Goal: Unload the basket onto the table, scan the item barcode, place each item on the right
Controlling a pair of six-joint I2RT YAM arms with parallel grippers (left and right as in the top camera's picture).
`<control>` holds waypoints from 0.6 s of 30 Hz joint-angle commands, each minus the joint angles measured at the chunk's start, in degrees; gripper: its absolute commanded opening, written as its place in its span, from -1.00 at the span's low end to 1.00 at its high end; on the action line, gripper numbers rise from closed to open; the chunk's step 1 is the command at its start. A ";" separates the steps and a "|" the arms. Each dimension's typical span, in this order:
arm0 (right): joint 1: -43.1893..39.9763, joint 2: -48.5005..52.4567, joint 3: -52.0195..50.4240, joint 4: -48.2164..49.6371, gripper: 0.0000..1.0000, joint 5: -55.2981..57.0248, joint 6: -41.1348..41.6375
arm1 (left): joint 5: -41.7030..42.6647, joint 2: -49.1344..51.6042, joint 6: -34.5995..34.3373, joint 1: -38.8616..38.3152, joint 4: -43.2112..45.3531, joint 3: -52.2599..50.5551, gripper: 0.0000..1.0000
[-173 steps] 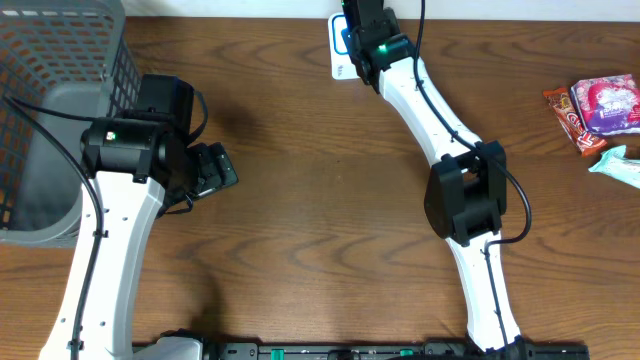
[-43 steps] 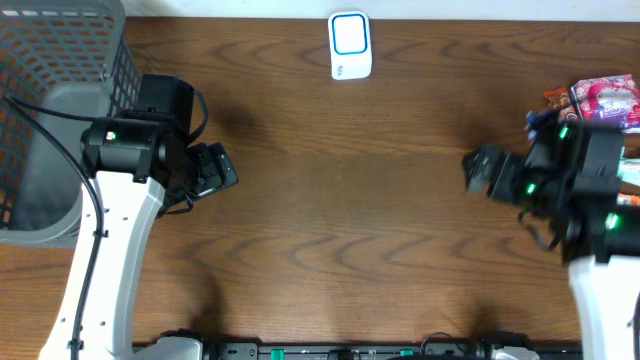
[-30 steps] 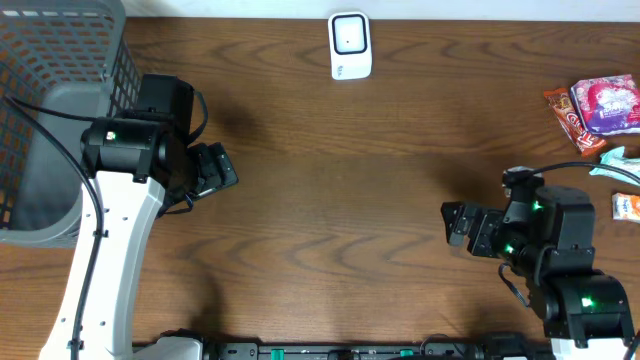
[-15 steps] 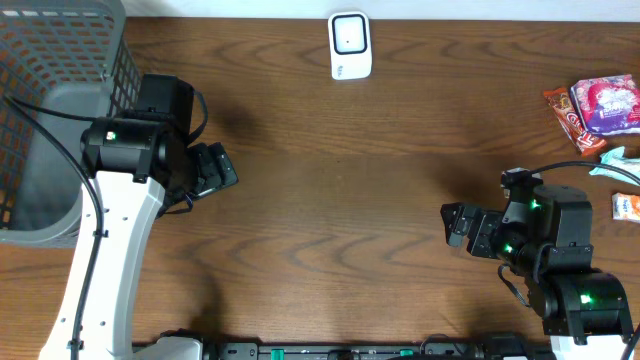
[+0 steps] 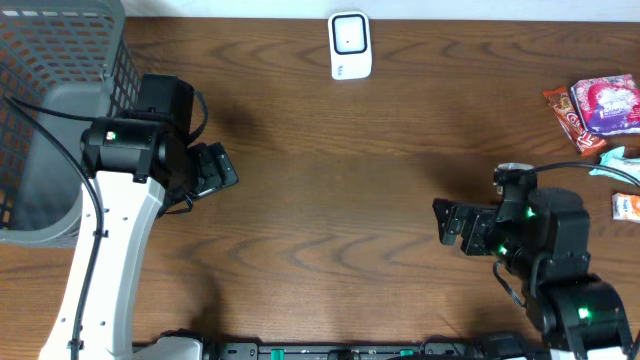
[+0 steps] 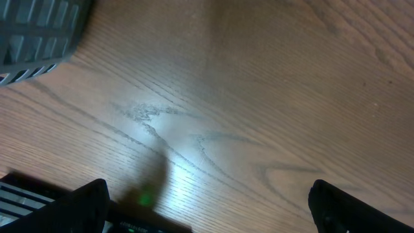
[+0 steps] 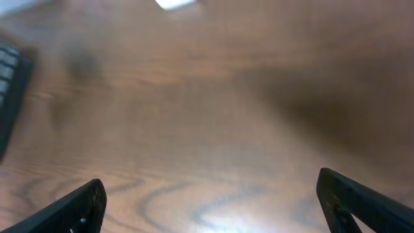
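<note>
A dark wood-grain worktop (image 5: pixel 330 200) carries a grey mesh basket (image 5: pixel 60 60) at its far left corner and a white scanner (image 5: pixel 350 45) at the middle of the far edge. The items, a cluster of snack packets (image 5: pixel 600 108), lie at the right edge, with a small orange packet (image 5: pixel 627 205) apart from them, nearer the front. The left tool (image 5: pixel 222 170) hovers beside the basket, fingers spread, nothing between them. The right tool (image 5: pixel 447 222) hangs toward the front right, apart from the packets, likewise wide and empty; its wrist view is blurred, so the pale patch at the top is probably the scanner
</note>
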 commanded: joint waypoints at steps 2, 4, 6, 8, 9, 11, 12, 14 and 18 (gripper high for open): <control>0.92 -4.96 -3.32 3.76 0.98 0.35 -3.54 | -0.35 0.26 0.15 0.17 -0.13 0.22 0.96; 0.79 -7.50 -5.68 5.86 0.99 0.35 -3.56 | -0.33 0.26 0.15 0.17 -0.13 0.22 0.95; 0.72 -10.03 -8.24 7.91 0.98 0.33 -3.56 | -0.33 0.26 0.15 0.17 -0.13 0.22 0.96; 0.72 -12.72 -11.37 10.80 0.98 0.33 -3.54 | -0.35 0.26 0.15 0.17 -0.15 0.22 0.96; 0.72 -13.90 -12.72 12.20 0.98 0.33 -3.56 | -0.35 0.26 0.17 0.17 -0.15 0.22 0.96; 0.70 -16.74 -15.82 15.43 0.99 0.33 -3.58 | -0.33 0.26 0.17 0.17 -0.13 0.22 0.96; 0.57 -18.29 -17.40 16.92 0.98 0.33 -3.56 | -0.33 0.26 0.15 0.17 -0.13 0.22 0.96; 0.07 -21.38 -20.31 19.26 0.98 0.35 -3.56 | -0.35 0.26 0.15 0.17 -0.13 0.22 0.96; -1.11 -27.30 -25.73 23.23 0.99 0.33 -3.56 | -0.35 0.26 0.17 0.17 -0.13 0.22 0.96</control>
